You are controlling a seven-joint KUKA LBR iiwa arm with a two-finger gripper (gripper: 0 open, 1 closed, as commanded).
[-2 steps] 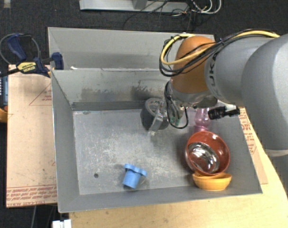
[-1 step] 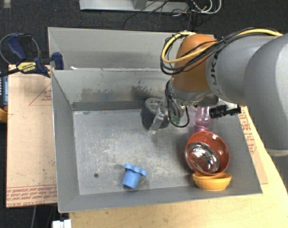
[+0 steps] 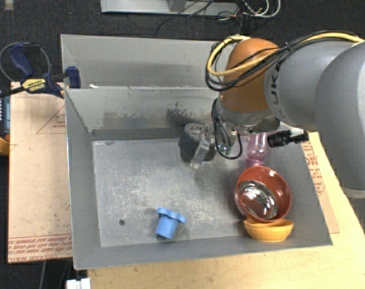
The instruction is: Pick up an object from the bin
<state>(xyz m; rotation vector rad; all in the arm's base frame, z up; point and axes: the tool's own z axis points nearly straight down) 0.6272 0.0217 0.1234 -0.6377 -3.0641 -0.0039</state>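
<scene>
Grey metal bin (image 3: 128, 179), seen from above on my remote feed: a dark grey, rounded lump (image 3: 186, 142) sits at the upper middle of the floor, close under the back wall. Its longer side runs roughly up and down the frame; I cannot tell which end is which. The gripper (image 3: 200, 153) is right against the lump's right side, and I cannot tell whether it is open or closed, or whether it has the lump. The arm (image 3: 318, 83), with its orange cover (image 3: 249, 71), comes in from the upper right.

Just right of the gripper stands a clear pink piece (image 3: 256, 148). Below that, a red bowl (image 3: 281, 188) holding something shiny (image 3: 259, 201) leans on an orange bowl (image 3: 268, 230) by the front right corner. A small blue cap (image 3: 167, 223) lies near the front wall. Left of the lump, the floor is open to the left wall.
</scene>
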